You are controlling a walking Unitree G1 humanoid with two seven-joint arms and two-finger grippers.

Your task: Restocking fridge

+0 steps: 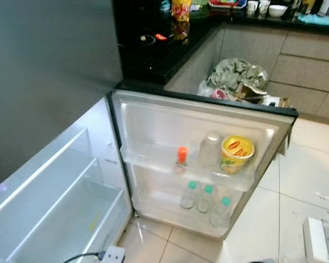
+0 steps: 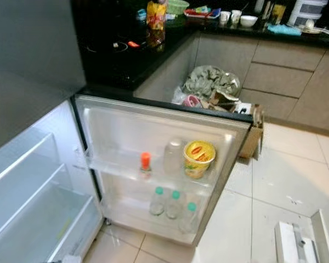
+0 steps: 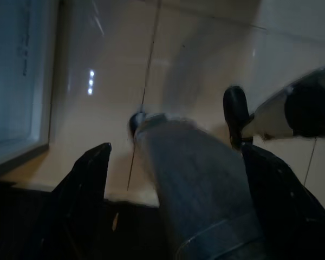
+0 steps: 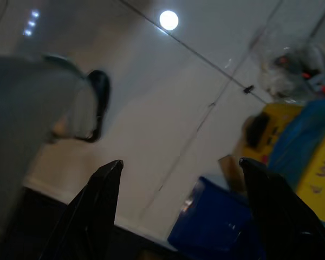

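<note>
On open white fridge door (image 1: pixel 153 118), upper shelf: orange-capped bottle (image 1: pixel 181 155), yellow tub (image 1: pixel 237 152). Wrist views: left gripper (image 3: pixel 176 162) and right gripper (image 4: pixel 179 173) fingers apart over tiled floor (image 4: pixel 168 108), blue box (image 4: pixel 211 222) near.

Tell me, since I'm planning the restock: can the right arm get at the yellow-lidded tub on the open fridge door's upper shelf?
Probably yes. The yellow-lidded tub stands at the shelf's outer end beside a clear jar, nothing in front. The right claw hangs open and empty well above the floor.
</note>
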